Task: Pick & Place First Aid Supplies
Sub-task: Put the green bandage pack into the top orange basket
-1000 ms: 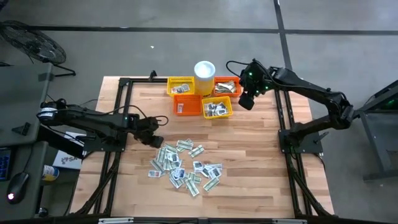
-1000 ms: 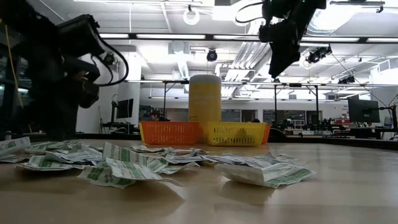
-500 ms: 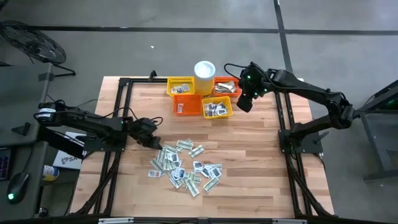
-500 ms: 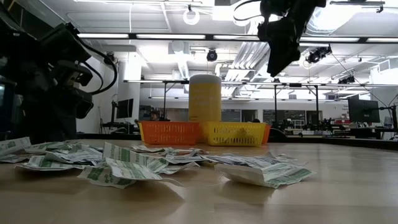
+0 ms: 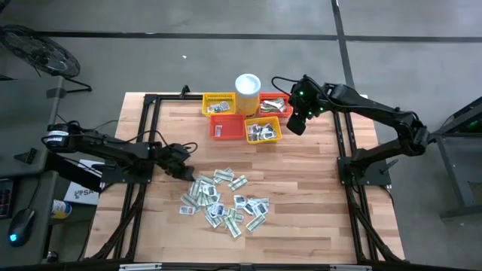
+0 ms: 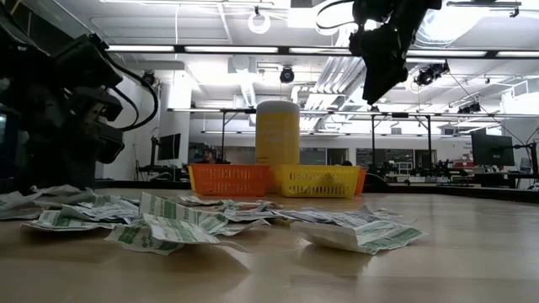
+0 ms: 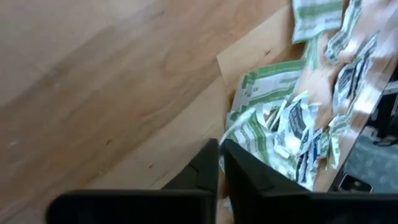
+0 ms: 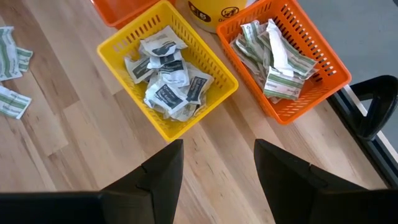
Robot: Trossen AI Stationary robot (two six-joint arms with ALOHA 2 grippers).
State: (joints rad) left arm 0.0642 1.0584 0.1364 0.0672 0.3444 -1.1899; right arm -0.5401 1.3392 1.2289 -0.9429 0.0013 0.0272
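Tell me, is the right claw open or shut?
Open. The right claw hangs above the table beside the yellow basket, its two fingers wide apart with bare table showing between them.

The first aid supplies are small flat sachets, white, grey and pale green with dark print, most of them lying in a loose, overlapping heap on the wooden table, well apart from the cluster of baskets and nearer the table's front edge. More sachets lie inside the baskets: dark-printed white ones in a yellow basket and green-and-white ones piled in an orange basket just beside it.
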